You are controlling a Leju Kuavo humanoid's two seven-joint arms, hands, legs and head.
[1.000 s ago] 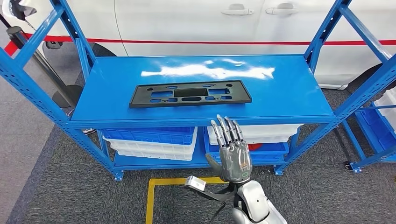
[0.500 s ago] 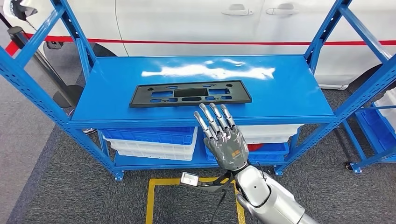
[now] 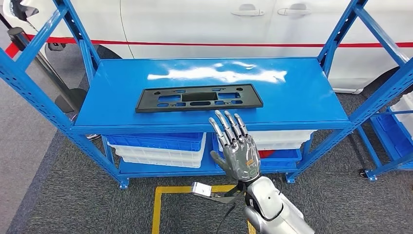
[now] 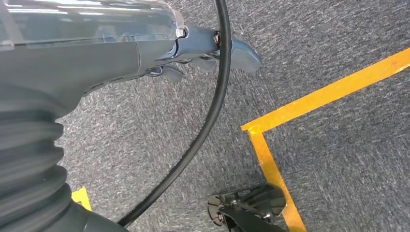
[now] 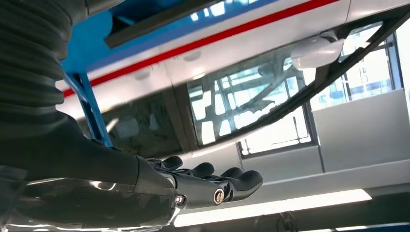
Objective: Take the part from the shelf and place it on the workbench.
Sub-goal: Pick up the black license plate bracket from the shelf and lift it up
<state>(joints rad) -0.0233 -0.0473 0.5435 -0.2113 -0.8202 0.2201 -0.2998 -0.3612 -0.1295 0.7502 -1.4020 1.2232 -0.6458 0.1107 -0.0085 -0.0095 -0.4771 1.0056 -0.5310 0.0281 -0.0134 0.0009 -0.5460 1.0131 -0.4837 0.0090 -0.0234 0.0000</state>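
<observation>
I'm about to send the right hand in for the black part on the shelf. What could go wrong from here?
1. The black part is a thin plate lying flat on the glossy shelf top; the open right hand may push it back rather than lift it.
2. The hand sits higher than the shelf top with its fingers pointing up, so reaching straight forward could pass over the part.
3. The part is wide; gripped near one end, it may tilt or slip.

Blue shelf (image 3: 302,97): black part (image 3: 198,98) flat on top level; crates (image 3: 156,148) below, on lower level.
</observation>
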